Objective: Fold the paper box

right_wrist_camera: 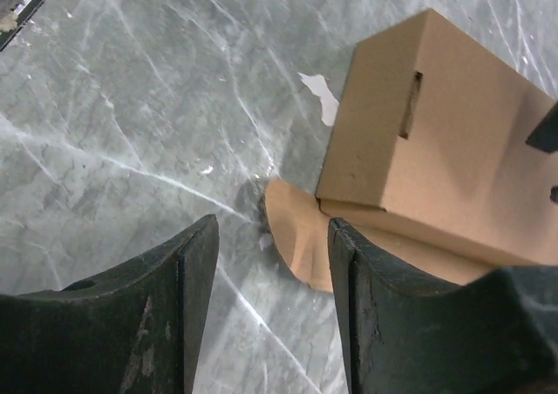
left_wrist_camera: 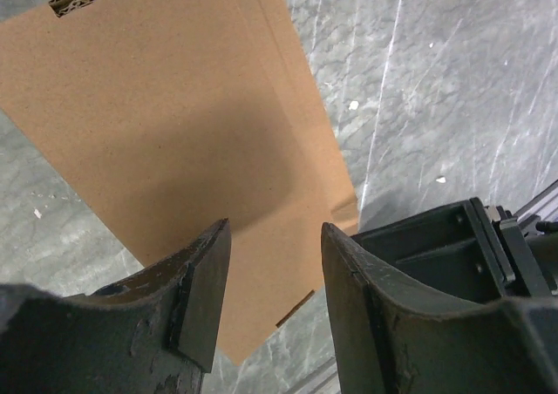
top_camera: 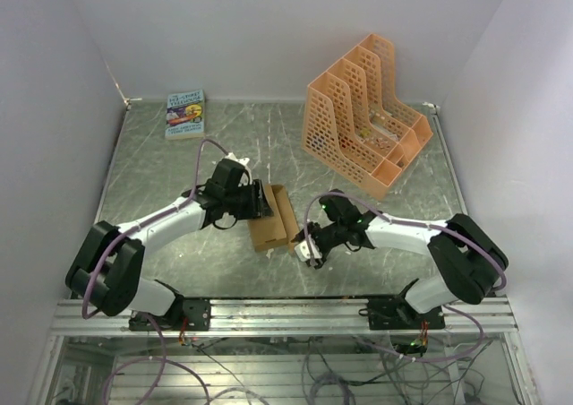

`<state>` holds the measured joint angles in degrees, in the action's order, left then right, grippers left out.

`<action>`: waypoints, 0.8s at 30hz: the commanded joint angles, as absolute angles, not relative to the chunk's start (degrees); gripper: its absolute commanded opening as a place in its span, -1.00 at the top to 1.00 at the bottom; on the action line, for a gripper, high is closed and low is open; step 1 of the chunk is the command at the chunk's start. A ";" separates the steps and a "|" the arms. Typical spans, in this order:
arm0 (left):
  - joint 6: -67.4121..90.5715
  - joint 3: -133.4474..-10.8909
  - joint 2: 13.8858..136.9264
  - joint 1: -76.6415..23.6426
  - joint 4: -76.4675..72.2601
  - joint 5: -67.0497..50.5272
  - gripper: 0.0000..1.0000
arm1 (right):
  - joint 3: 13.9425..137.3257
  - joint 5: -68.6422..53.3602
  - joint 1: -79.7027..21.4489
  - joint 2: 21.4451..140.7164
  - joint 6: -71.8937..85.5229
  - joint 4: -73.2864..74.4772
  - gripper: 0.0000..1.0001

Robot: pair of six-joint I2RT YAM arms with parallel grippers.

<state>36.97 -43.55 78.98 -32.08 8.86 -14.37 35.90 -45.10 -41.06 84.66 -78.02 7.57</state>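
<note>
**Paper box mid-tabletop, both grippers apart**

We see the paper box (top_camera: 269,230), plain tan cardboard, lying on the tabletop (top_camera: 170,163) between the arms. Its long axis runs near to far, with the far end leaning slightly left. The left gripper (top_camera: 258,203) and right gripper (top_camera: 303,249) each stand with fingers apart, clamping nothing. The book (top_camera: 185,114) has cover lettering too small to read, and the left gripper hides the box's far-left edge

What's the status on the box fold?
Left fingers open, empty, over paper box. Right fingers open, empty, near its rounded tab. Box partly folded. Rack and book far back.
</note>
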 commanded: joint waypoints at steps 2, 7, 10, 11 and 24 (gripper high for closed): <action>34.02 -46.12 79.74 -32.32 9.71 -15.11 -0.13 | 34.69 -40.65 -43.58 85.60 -78.64 2.72 0.02; 32.74 -46.01 81.47 -32.34 10.61 -14.76 -0.14 | 33.18 -37.63 -44.63 86.15 -77.57 -1.40 0.20; 32.31 -45.67 82.03 -32.32 10.68 -14.85 -0.14 | 32.61 -36.59 -45.23 86.37 -76.56 -3.37 0.29; 32.15 -45.70 82.19 -32.30 10.83 -14.79 -0.14 | 32.61 -36.57 -45.28 86.47 -76.54 -3.42 0.31; 28.84 -47.09 84.35 -31.84 14.15 -14.04 -0.15 | 32.74 -35.30 -45.93 87.14 -72.42 -5.77 0.61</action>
